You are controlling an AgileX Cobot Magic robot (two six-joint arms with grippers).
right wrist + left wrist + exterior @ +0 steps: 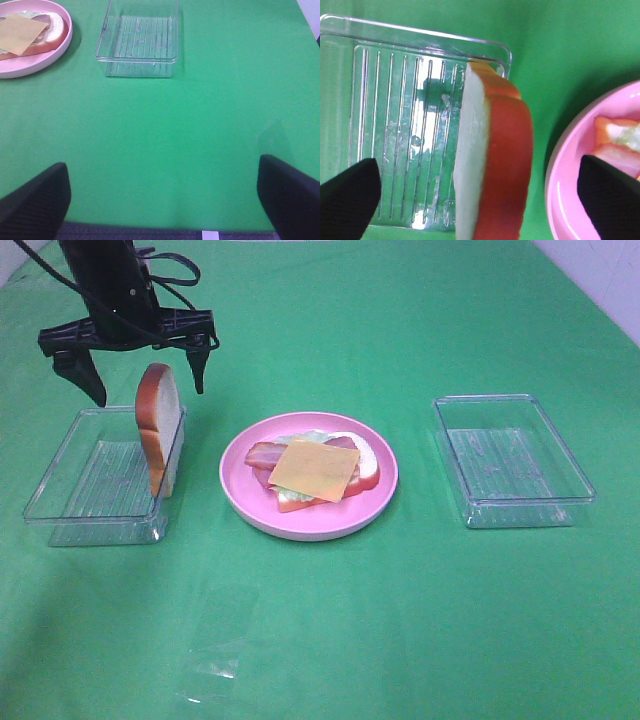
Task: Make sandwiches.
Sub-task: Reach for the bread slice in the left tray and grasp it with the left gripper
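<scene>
On the round pink plate in the middle, the yellow cheese square is lying on bacon and bread. At the left, a white bread slice with orange-brown crust is standing on edge in the clear plastic tray. It looks light and stiff; pinching its flat sides should work. Upper left, the black left gripper is hanging above it, jaws wide apart, holding nothing. The right gripper is spread wide too.

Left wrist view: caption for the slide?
Open left gripper above an upright bread slice leaning at the clear tray's edge, pink plate alongside.
</scene>
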